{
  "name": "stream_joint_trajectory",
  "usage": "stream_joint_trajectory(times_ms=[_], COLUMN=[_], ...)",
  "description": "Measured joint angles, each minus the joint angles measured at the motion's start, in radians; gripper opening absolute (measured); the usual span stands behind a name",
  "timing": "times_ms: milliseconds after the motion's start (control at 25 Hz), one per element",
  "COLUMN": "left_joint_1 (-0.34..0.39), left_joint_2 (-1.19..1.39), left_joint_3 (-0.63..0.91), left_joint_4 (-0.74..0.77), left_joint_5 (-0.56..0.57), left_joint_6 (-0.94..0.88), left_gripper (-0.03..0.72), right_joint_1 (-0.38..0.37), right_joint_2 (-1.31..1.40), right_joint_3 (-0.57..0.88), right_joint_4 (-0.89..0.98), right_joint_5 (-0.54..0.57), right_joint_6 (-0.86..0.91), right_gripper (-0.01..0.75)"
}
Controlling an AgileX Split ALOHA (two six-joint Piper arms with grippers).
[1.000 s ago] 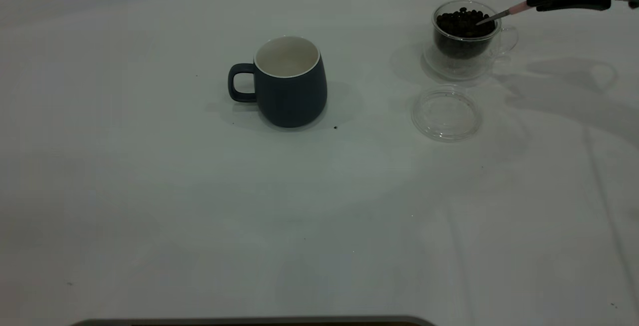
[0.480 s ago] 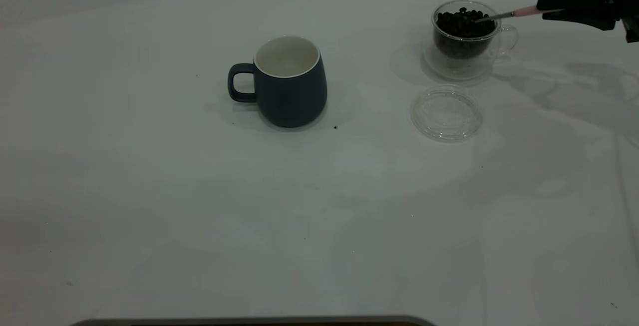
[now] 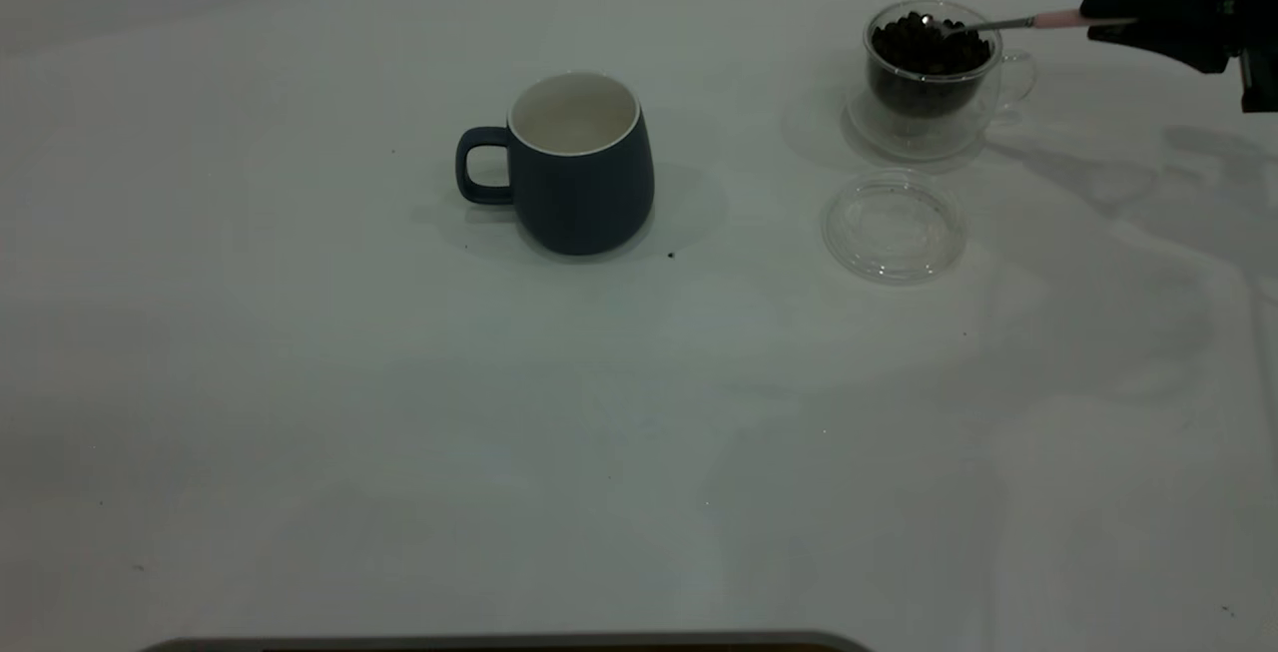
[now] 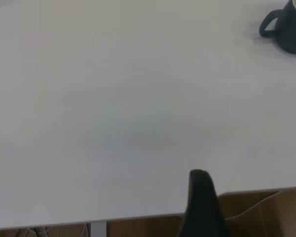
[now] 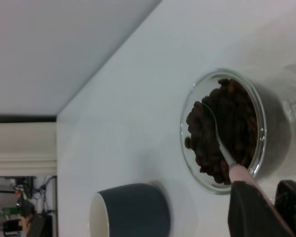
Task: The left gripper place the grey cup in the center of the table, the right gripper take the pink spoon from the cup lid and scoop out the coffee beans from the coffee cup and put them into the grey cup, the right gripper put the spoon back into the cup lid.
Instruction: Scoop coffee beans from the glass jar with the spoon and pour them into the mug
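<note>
The right gripper (image 3: 1118, 18) is reaching in from the table's (image 3: 399, 412) far right edge, its fingers closed on the pale handle of the pink spoon (image 3: 1008, 24), whose metal bowl is resting among the coffee beans (image 3: 929, 45) at the top of the coffee cup (image 3: 924, 83). The cup lid (image 3: 892, 226) is lying just in front of that cup, and the grey cup (image 3: 579, 165) is standing upright near the table's centre, well apart from both. The left gripper (image 4: 201, 207) is hanging over the near table edge far from the grey cup; its fingers are parted.

Dim, flat light; soft arm shadows on table (image 3: 639, 412) at right; wrist views slightly blurred, perhaps.
</note>
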Motion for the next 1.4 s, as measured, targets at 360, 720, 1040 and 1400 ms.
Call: stream_joint_trajectory(times_ms=[360, 720, 1040, 1400], left_joint_1=[0.0, 0.0, 0.0, 0.0], left_joint_2=[0.0, 0.0, 0.0, 0.0], left_joint_3=[0.0, 0.0, 0.0, 0.0], left_joint_4=[0.0, 0.0, 0.0, 0.0], left_joint_5=[0.0, 0.0, 0.0, 0.0], left_joint_6=[0.0, 0.0, 0.0, 0.0], left_gripper=[0.586, 0.586, 0.586, 0.586], right_joint_1=[-0.041, -0.047, -0.006, 0.164], right_joint_2=[0.001, 0.001, 0.001, 0.001], right_joint_3=[0.0, 0.0, 0.0, 0.0], right_joint_4=[0.005, 0.005, 0.013, 0.055], right_joint_5=[0.083, 0.141, 0.149, 0.15], right_joint_6=[0.019, 0.033, 0.057, 0.068], right_gripper=[0.114, 0.114, 0.114, 0.114])
